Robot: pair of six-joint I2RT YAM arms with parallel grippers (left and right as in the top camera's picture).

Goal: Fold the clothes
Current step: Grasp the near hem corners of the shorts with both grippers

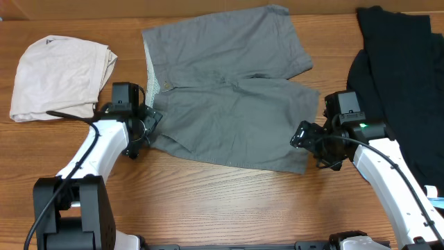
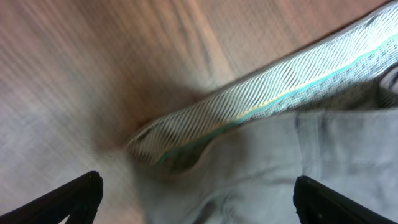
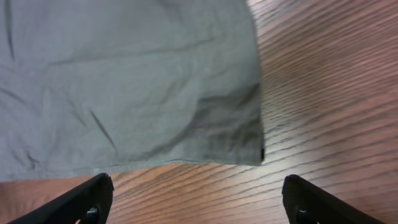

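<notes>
The grey shorts [image 1: 222,90] lie flat on the wooden table, waistband at the left, two legs pointing right. My left gripper [image 1: 147,128] is open at the near waistband corner; the left wrist view shows the striped inner waistband [image 2: 273,99] and grey fabric [image 2: 323,149] between its wide-apart fingers [image 2: 196,199]. My right gripper [image 1: 309,142] is open at the near leg's hem corner. In the right wrist view the hem corner [image 3: 249,143] lies just ahead of its fingers [image 3: 198,202], with bare wood between them.
A cream-white folded garment [image 1: 62,69] lies at the back left. Black garments [image 1: 395,69] lie at the right edge, with a bit of light blue [image 1: 437,201] at the lower right. Bare wood runs along the table's front [image 1: 222,201].
</notes>
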